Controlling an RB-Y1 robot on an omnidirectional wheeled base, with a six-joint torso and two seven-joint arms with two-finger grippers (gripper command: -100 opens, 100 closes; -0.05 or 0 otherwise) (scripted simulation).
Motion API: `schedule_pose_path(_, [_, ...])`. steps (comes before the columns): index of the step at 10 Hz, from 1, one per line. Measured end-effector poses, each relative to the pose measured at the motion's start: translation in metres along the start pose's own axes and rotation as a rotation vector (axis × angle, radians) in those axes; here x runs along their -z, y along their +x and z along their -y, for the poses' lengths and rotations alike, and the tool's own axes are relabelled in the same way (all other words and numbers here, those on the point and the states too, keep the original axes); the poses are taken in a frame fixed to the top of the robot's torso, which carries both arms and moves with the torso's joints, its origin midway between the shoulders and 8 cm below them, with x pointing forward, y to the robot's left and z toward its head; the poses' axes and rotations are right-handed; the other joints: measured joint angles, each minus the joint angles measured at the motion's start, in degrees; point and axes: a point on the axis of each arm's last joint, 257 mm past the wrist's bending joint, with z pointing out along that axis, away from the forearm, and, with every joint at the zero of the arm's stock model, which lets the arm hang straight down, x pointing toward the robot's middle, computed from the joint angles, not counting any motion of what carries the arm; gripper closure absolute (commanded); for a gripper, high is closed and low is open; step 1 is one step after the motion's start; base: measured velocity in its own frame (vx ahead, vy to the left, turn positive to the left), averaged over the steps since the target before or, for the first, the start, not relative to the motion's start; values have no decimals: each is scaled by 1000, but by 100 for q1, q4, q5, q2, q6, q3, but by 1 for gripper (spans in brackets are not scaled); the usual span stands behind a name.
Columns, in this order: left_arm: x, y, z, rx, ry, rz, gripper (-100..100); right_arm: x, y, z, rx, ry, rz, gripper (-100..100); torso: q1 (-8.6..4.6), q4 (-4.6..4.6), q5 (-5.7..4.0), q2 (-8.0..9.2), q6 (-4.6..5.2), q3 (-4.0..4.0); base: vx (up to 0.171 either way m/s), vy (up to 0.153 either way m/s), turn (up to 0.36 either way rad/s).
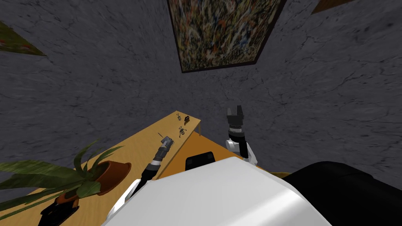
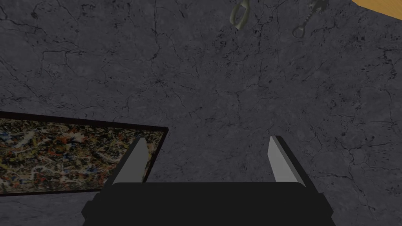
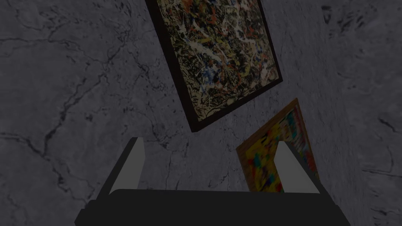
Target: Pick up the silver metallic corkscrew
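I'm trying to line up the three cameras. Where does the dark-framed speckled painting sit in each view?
Head view: the speckled painting hangs straight beyond the right gripper.
Left wrist view: the painting runs behind one side of the left gripper, jaws open.
Right wrist view: the painting lies beyond the open jaws, next to a smaller wood-framed picture.
Shared landmark: the dark grey cracked wall.

Dim, even light throughout; walls splay toward the head view's corners.

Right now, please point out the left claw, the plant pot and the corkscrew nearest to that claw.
left claw [image 2: 206, 137]: left wrist view, midway between its fingertips.
plant pot [image 1: 114, 180]: head view, its brown side.
corkscrew [image 1: 181, 131]: head view, its middle.
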Motion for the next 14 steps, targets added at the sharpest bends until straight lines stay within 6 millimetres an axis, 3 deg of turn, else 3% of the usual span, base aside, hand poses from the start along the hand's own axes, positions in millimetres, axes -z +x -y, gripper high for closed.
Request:
schedule_pose_path(7, [33, 30, -42, -128, -57, -88, -100, 0, 0, 0, 0, 0, 0, 0, -4, -1, 0, -5, -3, -3, 10, 24, -175])
schedule_pose_path(14, [70, 47, -84, -256, -116, -166, -100, 0, 0, 0, 0, 0, 0, 0, -4, -2, -1, -14, 2, -8, 23, 18, -194])
